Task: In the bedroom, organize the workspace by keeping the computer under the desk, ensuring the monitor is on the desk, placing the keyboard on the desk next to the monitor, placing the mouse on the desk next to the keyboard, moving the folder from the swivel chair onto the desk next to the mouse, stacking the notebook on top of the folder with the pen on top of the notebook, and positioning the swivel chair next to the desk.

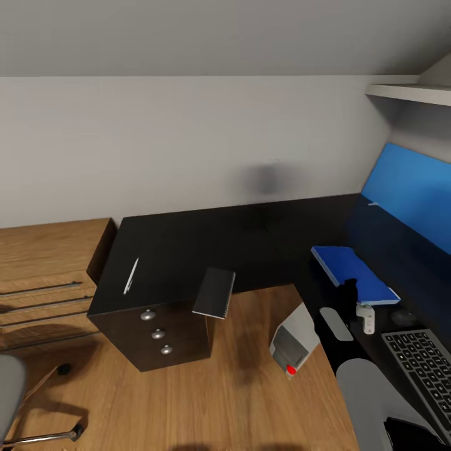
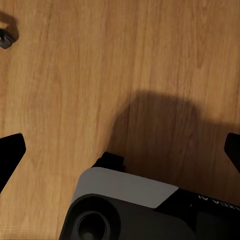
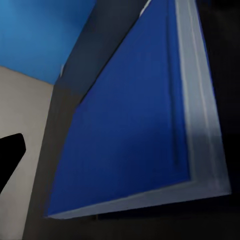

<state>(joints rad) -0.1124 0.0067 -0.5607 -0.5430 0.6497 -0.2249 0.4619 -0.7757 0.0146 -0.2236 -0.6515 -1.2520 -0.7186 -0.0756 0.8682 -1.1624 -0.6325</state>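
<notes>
Now the flat bright blue folder lies on the glossy black L-shaped desk, on its right wing, just beyond the slim dark-keyed keyboard. The right gripper hovers at the folder's near edge, its fingers apart. A small dark grey notebook overhangs the desk's near edge above the black drawer unit, with the thin pale pen to its left. The grey tower computer stands on the wood floor. The left gripper's fingertips sit wide apart over the floor.

Bare desk between notebook and folder
</notes>
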